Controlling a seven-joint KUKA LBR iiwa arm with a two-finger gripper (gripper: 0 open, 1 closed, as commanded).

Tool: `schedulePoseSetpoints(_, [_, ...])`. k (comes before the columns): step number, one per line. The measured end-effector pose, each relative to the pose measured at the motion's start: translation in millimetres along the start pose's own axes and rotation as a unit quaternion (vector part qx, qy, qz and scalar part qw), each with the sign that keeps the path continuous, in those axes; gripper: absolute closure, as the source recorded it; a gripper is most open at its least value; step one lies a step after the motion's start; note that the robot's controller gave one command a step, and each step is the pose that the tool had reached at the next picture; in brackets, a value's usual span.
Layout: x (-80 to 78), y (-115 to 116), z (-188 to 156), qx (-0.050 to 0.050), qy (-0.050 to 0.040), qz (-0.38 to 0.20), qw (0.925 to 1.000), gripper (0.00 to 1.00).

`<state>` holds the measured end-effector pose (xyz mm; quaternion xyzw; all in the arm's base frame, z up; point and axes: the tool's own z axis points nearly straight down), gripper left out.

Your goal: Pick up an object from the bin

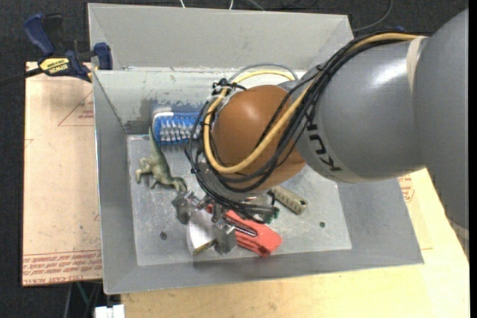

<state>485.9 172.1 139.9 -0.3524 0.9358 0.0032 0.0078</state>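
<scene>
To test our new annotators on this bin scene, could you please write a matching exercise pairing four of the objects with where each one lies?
Things:
1. blue brush
2. green dinosaur toy
3. red tool
4. tan bar

Places:
A. nearest the front wall of the bin
B. farthest left on the floor
C. at the back, beside the orange wrist cover
D. right of middle, just below the grey arm

Pairs: 1-C; 2-B; 3-A; 4-D
</scene>
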Motion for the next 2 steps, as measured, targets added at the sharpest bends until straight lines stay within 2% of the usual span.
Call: schedulePoseSetpoints(2, [-1.6, 0.1, -27.4, 0.000, -0.0021, 0.001, 1.0000, 1.00])
